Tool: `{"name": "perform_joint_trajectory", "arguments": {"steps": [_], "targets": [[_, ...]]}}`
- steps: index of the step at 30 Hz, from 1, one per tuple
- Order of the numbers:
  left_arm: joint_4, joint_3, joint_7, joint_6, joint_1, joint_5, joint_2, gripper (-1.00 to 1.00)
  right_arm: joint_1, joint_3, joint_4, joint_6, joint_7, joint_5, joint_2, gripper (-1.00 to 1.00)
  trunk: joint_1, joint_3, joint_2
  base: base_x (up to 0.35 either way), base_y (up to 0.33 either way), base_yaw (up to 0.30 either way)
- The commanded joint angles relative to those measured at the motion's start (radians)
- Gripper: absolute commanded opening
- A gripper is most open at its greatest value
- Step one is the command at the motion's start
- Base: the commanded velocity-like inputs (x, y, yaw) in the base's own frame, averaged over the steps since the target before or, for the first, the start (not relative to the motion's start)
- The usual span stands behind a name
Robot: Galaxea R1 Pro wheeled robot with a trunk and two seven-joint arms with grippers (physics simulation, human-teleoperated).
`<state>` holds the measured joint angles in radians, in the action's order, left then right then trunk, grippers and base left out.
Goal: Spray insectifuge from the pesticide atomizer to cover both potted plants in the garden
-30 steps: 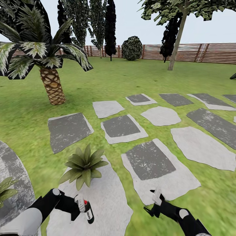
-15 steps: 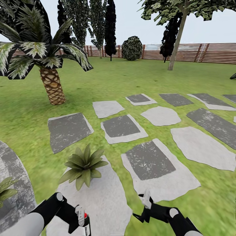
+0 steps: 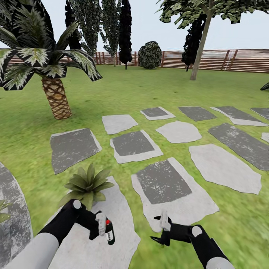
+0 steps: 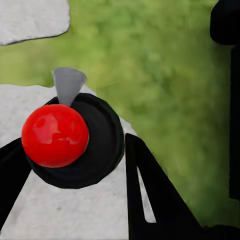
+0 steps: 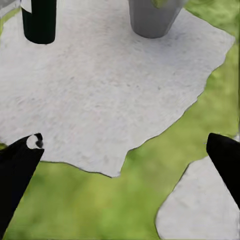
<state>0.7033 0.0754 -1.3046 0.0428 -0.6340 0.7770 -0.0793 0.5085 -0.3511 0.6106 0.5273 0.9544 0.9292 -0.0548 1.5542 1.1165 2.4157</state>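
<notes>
My left gripper [image 3: 104, 228] is shut on the pesticide atomizer [image 3: 109, 232], a slim dark green bottle with a white label and a red knob on its dark top. It hangs over a pale stepping stone [image 3: 123, 213], just short of a potted plant [image 3: 86, 184]. The left wrist view looks down on the red knob [image 4: 55, 135] between the black fingers [image 4: 150, 195]. A few leaves of the second potted plant [image 3: 3, 210] show at the left edge. My right gripper [image 3: 163, 228] is open over the grass. Its wrist view takes in the atomizer's base [image 5: 40, 20] and the grey pot [image 5: 152, 17].
Grey stepping stones [image 3: 162, 183] cross the lawn ahead and to the right. A paved patio edge [image 3: 11, 209] curves at the left. A palm [image 3: 56, 97] stands at the back left, and a brown slatted fence [image 3: 224, 59] with trees runs along the back.
The view has shifted slightly, sliding the scene to the left. My left gripper dipped, then rose with the atomizer closer to the plant. The right gripper has moved left.
</notes>
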Motion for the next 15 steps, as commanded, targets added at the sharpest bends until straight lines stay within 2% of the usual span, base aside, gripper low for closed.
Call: {"name": "perform_joint_trajectory", "arguments": {"steps": [1,3,8,9,12,15], "targets": [[0.012,0.008,-0.009,0.003,0.000,0.004,-0.001,-1.00,0.001,-0.008,0.007,0.004,0.014,0.007,-0.003,-1.00,0.000,0.001,0.000,-0.018,-0.015,0.000],[0.026,0.037,-0.018,0.001,0.001,0.005,-0.001,-1.00,0.001,-0.008,0.029,0.004,0.051,0.007,-0.011,-1.00,0.000,0.001,0.000,-0.006,-0.005,0.000],[0.028,0.073,-0.008,0.001,0.005,0.007,0.000,-1.00,0.001,-0.003,0.042,-0.032,0.077,0.007,-0.020,-1.00,0.000,0.001,0.000,-0.001,-0.001,0.000],[0.028,0.079,-0.004,0.000,0.007,0.007,0.000,-1.00,0.001,0.007,0.044,-0.039,0.078,0.007,-0.026,-1.00,0.000,0.001,0.000,0.000,0.000,0.000],[0.022,0.102,0.041,0.001,0.011,0.005,0.000,-1.00,0.001,0.091,0.060,-0.053,0.078,0.006,-0.044,-1.00,0.000,0.001,0.000,0.000,0.000,0.000],[0.015,0.110,0.077,0.003,0.011,0.004,0.000,-1.00,0.001,0.119,0.065,-0.054,0.077,0.005,-0.057,-1.00,0.000,0.001,0.000,0.000,0.000,0.000]]}}
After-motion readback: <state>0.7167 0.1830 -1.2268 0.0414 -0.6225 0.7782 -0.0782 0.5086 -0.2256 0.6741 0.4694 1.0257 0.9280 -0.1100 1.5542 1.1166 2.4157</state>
